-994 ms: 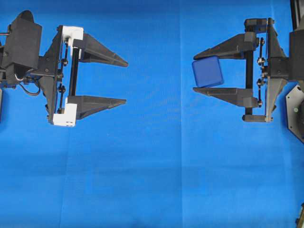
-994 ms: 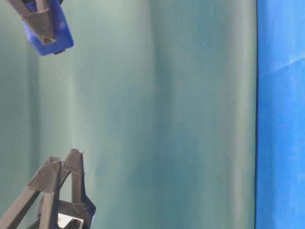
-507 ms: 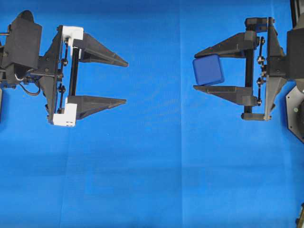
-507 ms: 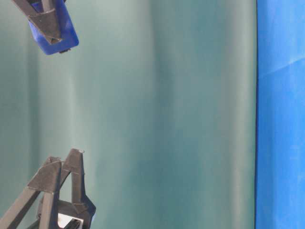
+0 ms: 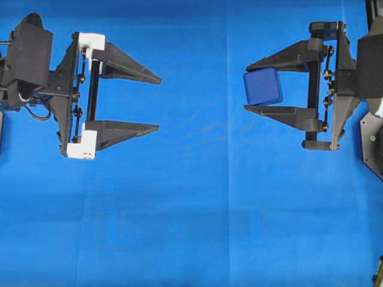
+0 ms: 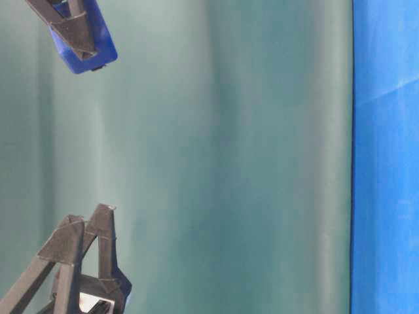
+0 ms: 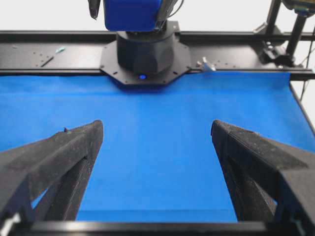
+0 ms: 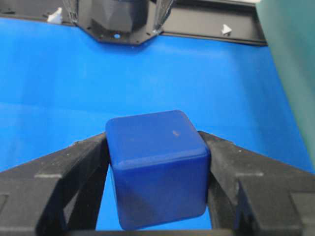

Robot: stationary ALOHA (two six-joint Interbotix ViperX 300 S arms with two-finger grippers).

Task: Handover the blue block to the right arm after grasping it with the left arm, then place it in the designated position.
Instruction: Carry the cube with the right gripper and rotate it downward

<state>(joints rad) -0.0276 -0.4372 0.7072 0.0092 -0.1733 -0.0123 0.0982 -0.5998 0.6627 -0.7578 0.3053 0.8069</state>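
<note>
The blue block (image 5: 263, 86) is a dark-blue cube with rounded edges, held above the cloth at the right of the overhead view. My right gripper (image 5: 246, 88), all black, is shut on the blue block (image 8: 157, 167), with a finger pressed against each side face. The blue block (image 6: 88, 39) also shows at the top left of the table-level view, and at the top of the left wrist view as the blue block (image 7: 130, 14). My left gripper (image 5: 159, 103), the one with white brackets, is wide open and holds nothing. The left gripper (image 7: 156, 129) has only cloth between its fingers.
Blue cloth (image 5: 197, 209) covers the table. A black frame rail (image 7: 236, 44) and the right arm's base (image 7: 145, 54) lie along the far edge of the left wrist view. A green curtain (image 8: 290, 64) hangs at the right of the right wrist view.
The right gripper has drifted slightly with the blue block: up the picture in the overhead view, toward the cloth in the table-level view. The left arm has not moved.
</note>
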